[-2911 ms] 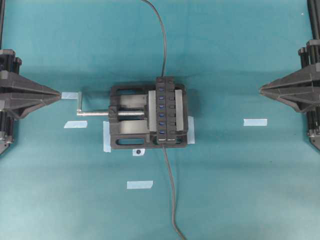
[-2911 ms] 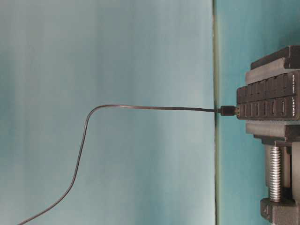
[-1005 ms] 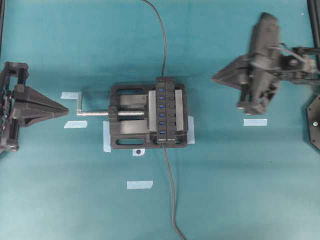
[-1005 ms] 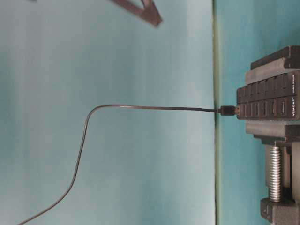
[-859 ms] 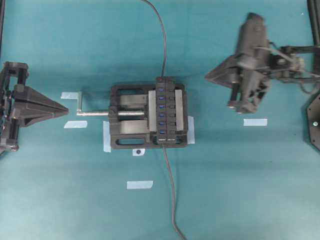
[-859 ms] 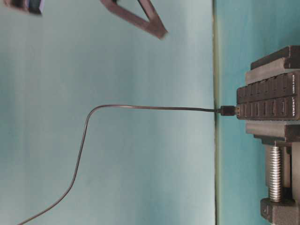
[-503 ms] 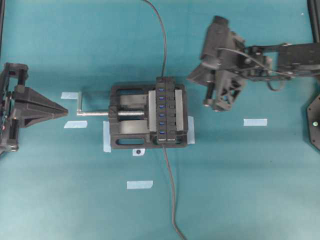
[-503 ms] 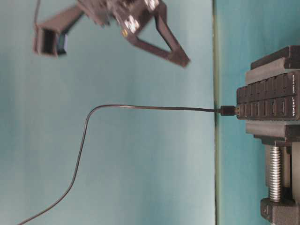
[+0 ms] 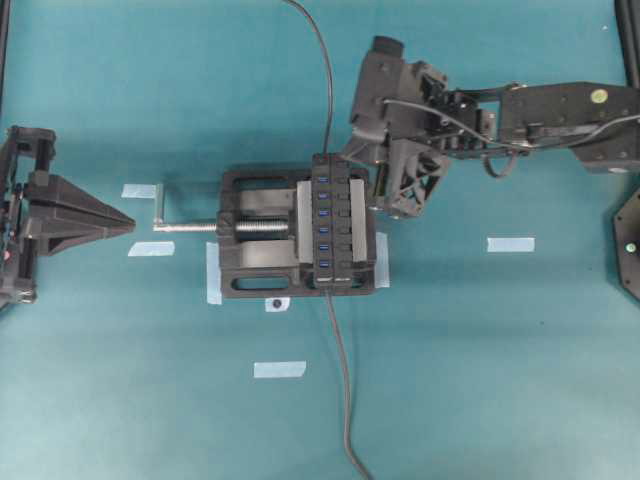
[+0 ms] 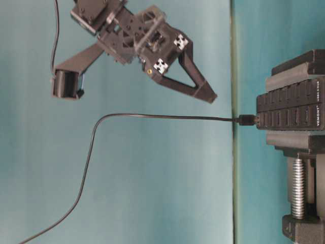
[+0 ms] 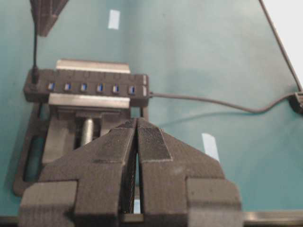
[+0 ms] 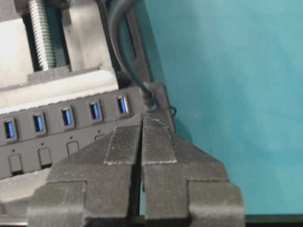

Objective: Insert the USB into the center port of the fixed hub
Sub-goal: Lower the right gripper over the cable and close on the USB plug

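The right tool (image 9: 352,148), pressed together and empty, is held over the fixed hub's (image 9: 335,222) far end; the left tool (image 9: 128,217), likewise pressed together, is kept near the bench's left edge.

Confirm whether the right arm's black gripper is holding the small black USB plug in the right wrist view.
No: the right gripper has its ribbed fingers pressed together with nothing between them, hovering over the long black hub.

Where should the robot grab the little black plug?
Pinch the plug by its short black body where it sticks out of the hub, coming from the side with the right gripper, which is closest. The thin cable behind it would probably just bend.
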